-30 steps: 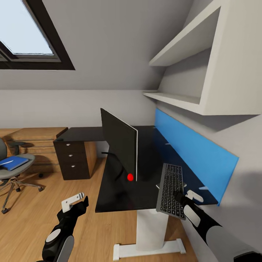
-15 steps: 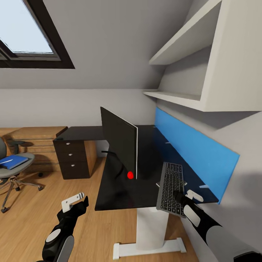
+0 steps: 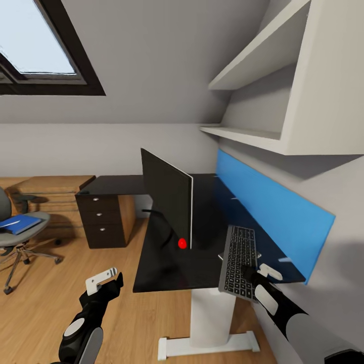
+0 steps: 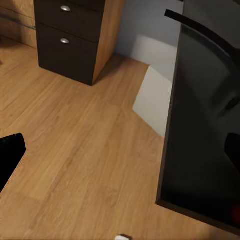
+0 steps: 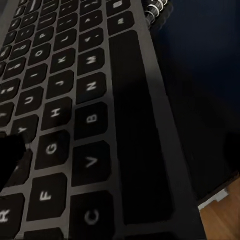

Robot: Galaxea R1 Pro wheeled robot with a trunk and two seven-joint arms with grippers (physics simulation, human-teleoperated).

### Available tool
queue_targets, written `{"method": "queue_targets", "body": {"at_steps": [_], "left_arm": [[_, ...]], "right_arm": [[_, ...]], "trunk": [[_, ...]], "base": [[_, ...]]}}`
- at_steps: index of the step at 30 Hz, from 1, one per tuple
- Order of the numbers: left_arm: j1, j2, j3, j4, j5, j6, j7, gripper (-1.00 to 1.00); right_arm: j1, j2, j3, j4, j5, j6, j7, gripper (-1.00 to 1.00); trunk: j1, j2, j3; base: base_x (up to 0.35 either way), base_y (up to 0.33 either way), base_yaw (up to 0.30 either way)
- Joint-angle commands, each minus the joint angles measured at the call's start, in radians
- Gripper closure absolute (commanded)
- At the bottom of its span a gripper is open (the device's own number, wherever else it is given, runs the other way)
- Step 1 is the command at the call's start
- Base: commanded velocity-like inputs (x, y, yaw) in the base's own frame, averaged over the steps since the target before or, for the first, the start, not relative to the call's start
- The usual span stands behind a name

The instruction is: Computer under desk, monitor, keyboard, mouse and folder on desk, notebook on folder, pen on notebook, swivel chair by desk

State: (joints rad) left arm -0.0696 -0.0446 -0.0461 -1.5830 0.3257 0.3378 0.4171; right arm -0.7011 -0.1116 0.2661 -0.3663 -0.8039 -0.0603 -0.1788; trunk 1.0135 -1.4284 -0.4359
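Evidently the keyboard [image 3: 238,262] is the job in hand: the right gripper [image 3: 251,274] sits on its near end, one white finger showing off the right edge and a dark one over the keys, but they are wide open around the frame, not clamped on it. The keyboard lies lengthways on the right part of the desk [image 3: 167,268], its near end poking out past the desk's near edge and looking slightly tipped; its middle lies on something with a spiral binding [image 5: 156,8], seen in the right wrist view. To do this well I'd say it wants pushing farther onto the black top until its whole frame is borne, then turning so it lies close by the monitor [image 3: 168,196], and only then leaving alone; it isn't held now, and rests mostly on the desk. The monitor stands upright just to its left, edge-on to me, so the arm should keep clear of its thin screen.

Black keys with white letters sit in a silver-grey frame, flat and stiff.

Low on the left the left gripper [image 3: 103,279] hangs over the wooden floor, fingers apart and empty. Far left, the blue folder [image 3: 19,223] lies on the swivel chair [image 3: 15,230], well apart from the desk.
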Motion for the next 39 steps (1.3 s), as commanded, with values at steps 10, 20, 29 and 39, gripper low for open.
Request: {"method": "queue_targets", "body": {"at_steps": [10,20,29,39], "left_arm": [[-0.001,0.000,-0.001,0.000,0.009,0.003,0.008,-1.00],[-0.001,0.000,-0.001,0.000,0.009,0.003,0.008,-1.00],[-0.001,0.000,-0.001,0.001,0.009,0.003,0.008,-1.00],[-0.001,0.000,-0.001,0.005,0.007,0.003,0.008,-1.00]], "right_arm": [[0.000,0.000,0.009,-0.001,-0.021,-0.004,-0.005,-1.00],[0.000,0.001,0.010,-0.003,-0.021,-0.004,-0.007,-1.00],[0.000,0.010,0.010,-0.005,-0.021,-0.003,-0.005,-1.00],[0.000,0.015,0.010,-0.005,-0.021,-0.004,-0.004,-1.00]], "trunk": [[0.000,-0.001,-0.001],[0.000,-0.001,-0.001],[0.000,-0.001,-0.001],[0.000,-0.001,-0.001]], "base": [[0.000,0.000,0.178],[0.000,0.000,0.127],[0.000,0.000,0.025],[0.000,0.000,0.085]]}}
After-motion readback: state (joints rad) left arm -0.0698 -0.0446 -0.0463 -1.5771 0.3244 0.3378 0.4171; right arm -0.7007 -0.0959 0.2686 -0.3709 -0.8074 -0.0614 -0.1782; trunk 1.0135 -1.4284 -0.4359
